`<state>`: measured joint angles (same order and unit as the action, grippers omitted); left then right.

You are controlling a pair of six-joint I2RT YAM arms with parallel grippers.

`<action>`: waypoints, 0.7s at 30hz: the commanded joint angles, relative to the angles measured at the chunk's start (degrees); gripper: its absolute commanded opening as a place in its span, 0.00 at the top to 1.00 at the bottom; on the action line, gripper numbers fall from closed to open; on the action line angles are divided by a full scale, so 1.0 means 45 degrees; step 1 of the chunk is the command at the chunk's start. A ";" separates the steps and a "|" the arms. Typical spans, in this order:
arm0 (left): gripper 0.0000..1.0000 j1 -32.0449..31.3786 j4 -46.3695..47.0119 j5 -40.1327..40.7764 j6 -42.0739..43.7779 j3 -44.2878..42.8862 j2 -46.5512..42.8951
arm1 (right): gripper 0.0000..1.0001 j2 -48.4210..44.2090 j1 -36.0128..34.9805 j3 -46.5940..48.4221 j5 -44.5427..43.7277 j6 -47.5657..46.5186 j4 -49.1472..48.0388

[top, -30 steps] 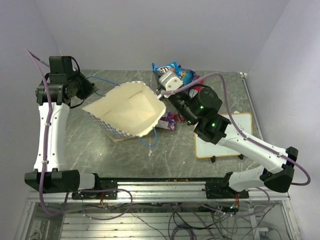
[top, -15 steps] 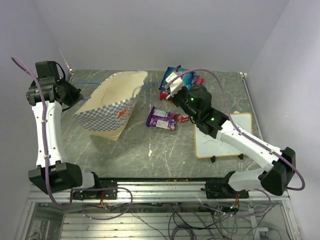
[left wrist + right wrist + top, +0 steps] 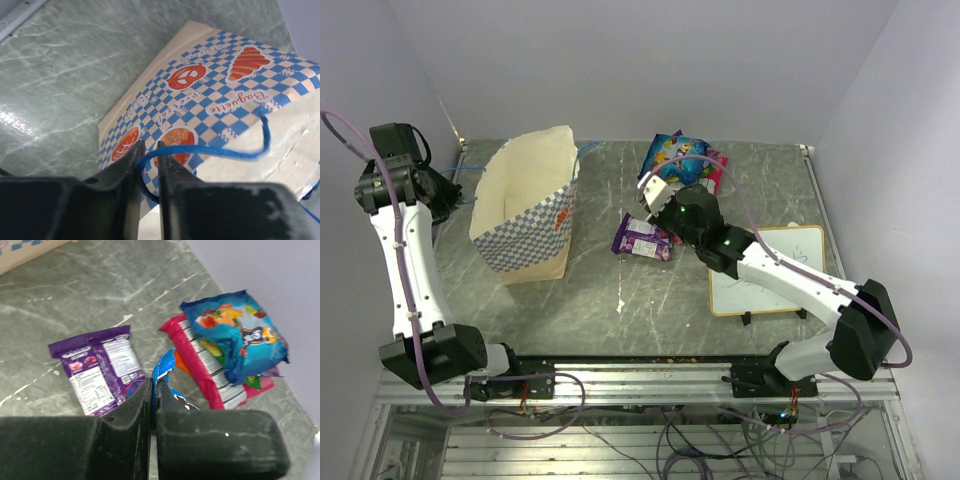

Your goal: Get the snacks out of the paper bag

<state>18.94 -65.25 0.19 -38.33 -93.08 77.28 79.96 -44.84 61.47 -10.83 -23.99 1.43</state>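
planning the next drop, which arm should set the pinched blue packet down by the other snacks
Right. The right claw pinches that blue packet, close beside the purple packet. The left claw is away at the paper bag, with the blue string handle between its jaws.

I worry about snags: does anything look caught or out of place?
The blue handle of the bag is threaded between the left fingers, which stand slightly apart; pulling away could drag the bag. The right fingers pinch a blue packet by its edge. Nothing else stands out.
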 commanded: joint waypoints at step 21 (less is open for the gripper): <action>0.00 0.0274 -0.2342 0.1585 0.1586 -0.3667 -0.0977 | 1.00 0.2139 -0.0622 -0.1429 0.1343 0.1650 -0.1322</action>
<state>19.49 -73.28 6.42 -34.22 -106.10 73.36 87.44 -47.64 53.10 -3.66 -17.37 -2.17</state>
